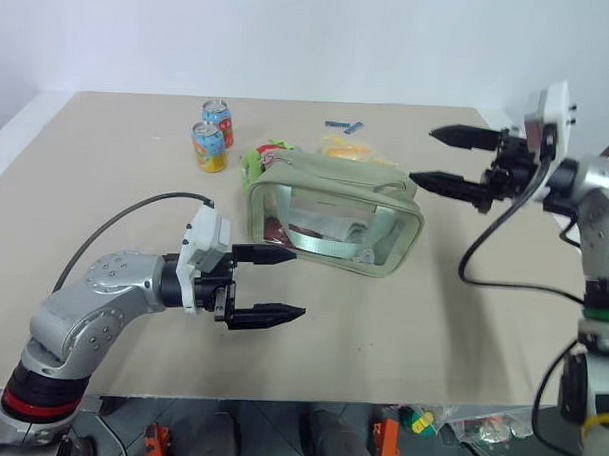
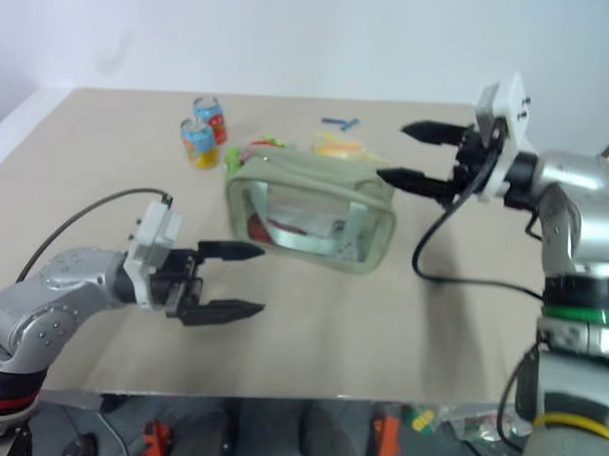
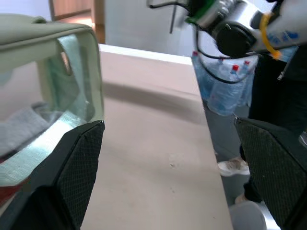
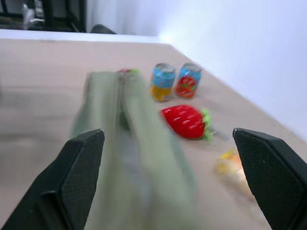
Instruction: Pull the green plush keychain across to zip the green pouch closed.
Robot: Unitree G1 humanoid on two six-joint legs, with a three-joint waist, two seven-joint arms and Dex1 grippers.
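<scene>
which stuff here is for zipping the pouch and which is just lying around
For the job:
- green pouch
- green plush keychain
- left hand, open
- right hand, open

Lying about:
- two drink cans
- red strawberry plush
- yellow packet
- small blue item

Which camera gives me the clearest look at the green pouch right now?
The left eye view: the whole green pouch shows, lying on the table with its clear side panel facing the camera. The right eye view shows much the same. The left wrist view catches one corner and clear panel; the right wrist view looks along its top, blurred.
</scene>
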